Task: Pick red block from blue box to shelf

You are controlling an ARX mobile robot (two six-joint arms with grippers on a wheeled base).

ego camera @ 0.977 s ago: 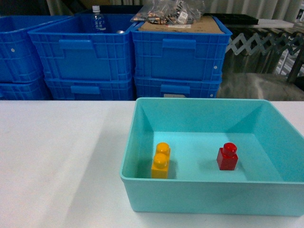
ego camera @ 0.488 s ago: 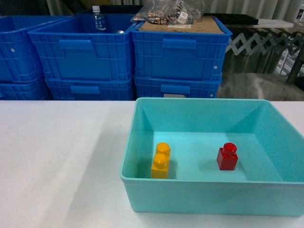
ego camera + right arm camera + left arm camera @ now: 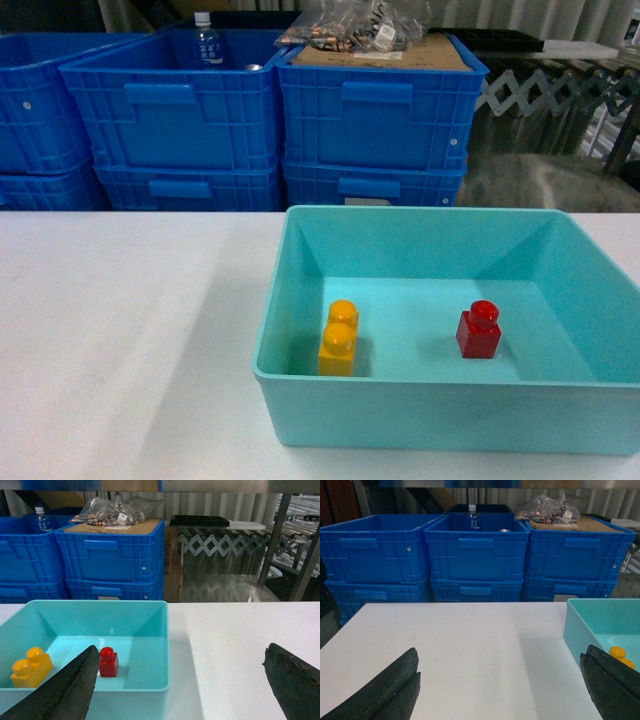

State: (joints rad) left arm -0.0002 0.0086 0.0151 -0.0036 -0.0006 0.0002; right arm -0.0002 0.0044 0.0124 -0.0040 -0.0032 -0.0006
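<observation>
The red block (image 3: 108, 662) sits in the blue box (image 3: 165, 645), forward-left of your right gripper (image 3: 180, 690), whose fingers (image 3: 65, 690) are spread; this arm is nearer.

left gripper (image 3: 500, 690) spread wide above the white table (image 3: 470, 645), blue box (image 3: 590, 622) at right.

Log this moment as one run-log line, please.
phase: pre-grasp | red block in blue box, beside yellow brick | left claw open | right claw open, empty
</observation>
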